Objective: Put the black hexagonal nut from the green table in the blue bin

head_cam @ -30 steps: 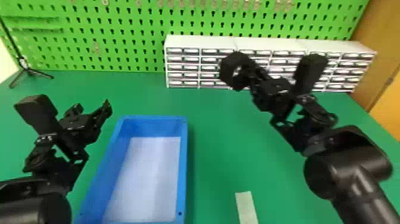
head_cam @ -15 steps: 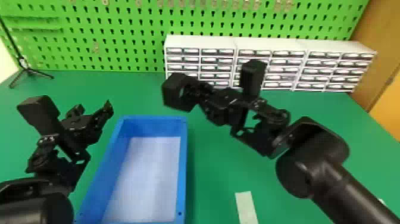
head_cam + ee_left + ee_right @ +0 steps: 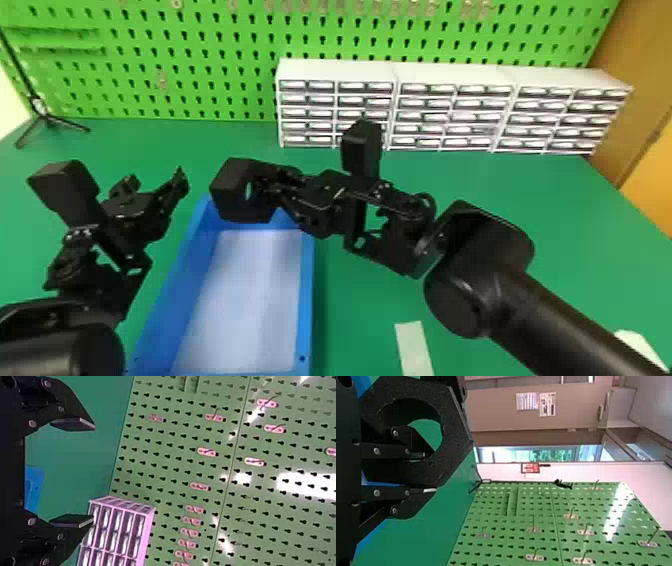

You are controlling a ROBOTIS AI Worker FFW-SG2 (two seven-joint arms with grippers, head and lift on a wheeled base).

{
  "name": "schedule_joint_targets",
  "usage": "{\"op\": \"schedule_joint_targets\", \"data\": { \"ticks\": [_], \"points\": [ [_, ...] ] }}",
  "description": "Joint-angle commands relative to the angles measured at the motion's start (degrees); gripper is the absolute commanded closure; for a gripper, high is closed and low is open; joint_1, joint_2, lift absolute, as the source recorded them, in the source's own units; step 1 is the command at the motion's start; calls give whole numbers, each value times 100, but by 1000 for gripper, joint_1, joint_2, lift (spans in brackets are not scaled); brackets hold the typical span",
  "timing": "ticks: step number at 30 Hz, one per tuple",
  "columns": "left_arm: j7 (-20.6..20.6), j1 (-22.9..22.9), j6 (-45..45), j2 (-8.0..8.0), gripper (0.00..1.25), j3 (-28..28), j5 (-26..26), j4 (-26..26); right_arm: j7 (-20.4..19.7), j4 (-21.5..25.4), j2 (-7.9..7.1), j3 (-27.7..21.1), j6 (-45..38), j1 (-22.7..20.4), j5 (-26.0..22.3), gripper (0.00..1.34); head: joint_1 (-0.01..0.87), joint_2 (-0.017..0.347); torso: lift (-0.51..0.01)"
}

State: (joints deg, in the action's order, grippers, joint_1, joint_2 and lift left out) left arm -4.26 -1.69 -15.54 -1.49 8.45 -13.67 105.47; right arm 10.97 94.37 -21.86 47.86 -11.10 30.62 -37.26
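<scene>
Leftward and toward me, the nut has swung in across the surface, carried by the right claw; it now covers the far left corner of the bin in the head view, while the left claw has barely shifted. I have the right claw clamped on the nut's wall, one finger through the hole and the other against an outer flat. That seems the sensible way to take something this bulky: pinching one wall asks far less spread than spanning the whole body, and the finger in the hole should guard against it dropping off. I read the raised carry as a way of getting it over the bin's rim; a little more travel toward the middle would make for a safer release. I have the left claw parked beside the bin, spread wide and holding nothing, presumably leaving its partner room. As for looks, the nut is a chunky black six-sided ring with crisp corners, thick walls, a wide round hole and a matt, finely speckled face that makes me think of moulded or printed plastic.
</scene>
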Motion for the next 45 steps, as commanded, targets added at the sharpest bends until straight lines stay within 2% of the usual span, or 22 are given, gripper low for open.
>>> {"op": "schedule_joint_targets", "data": {
  "ticks": [1, 8, 22, 24, 29, 31, 34, 45],
  "points": [
    [13, 2, 43, 0, 433, 8, 5, -9, 37, -129, 76, 215, 91, 119, -71, 1038, 692, 8, -97],
    [39, 28, 69, 0, 433, -10, 5, -44, 98, -296, 173, 497, 249, 242, -106, 1036, 692, 8, -97],
    [48, 116, 192, 0, 433, -89, -4, -149, 160, -393, 217, 637, 249, 286, -211, 1036, 692, 8, -97],
    [48, 116, 192, 0, 433, -89, -4, -149, 168, -402, 226, 646, 249, 286, -211, 972, 692, 8, -97],
    [57, 125, 192, 0, 433, -98, 5, -149, 168, -411, 217, 664, 240, 295, -211, 437, 692, 8, -97],
    [57, 116, 201, 0, 433, -98, 5, -149, 177, -411, 217, 672, 214, 295, -211, 338, 692, 8, -97],
    [57, 108, 201, 0, 433, -89, 5, -149, 186, -411, 217, 690, 188, 295, -211, 280, 692, 8, -97],
    [57, 108, 210, 0, 433, -89, 5, -149, 186, -411, 208, 681, 152, 304, -211, 279, 692, 8, -97]
  ]
}}
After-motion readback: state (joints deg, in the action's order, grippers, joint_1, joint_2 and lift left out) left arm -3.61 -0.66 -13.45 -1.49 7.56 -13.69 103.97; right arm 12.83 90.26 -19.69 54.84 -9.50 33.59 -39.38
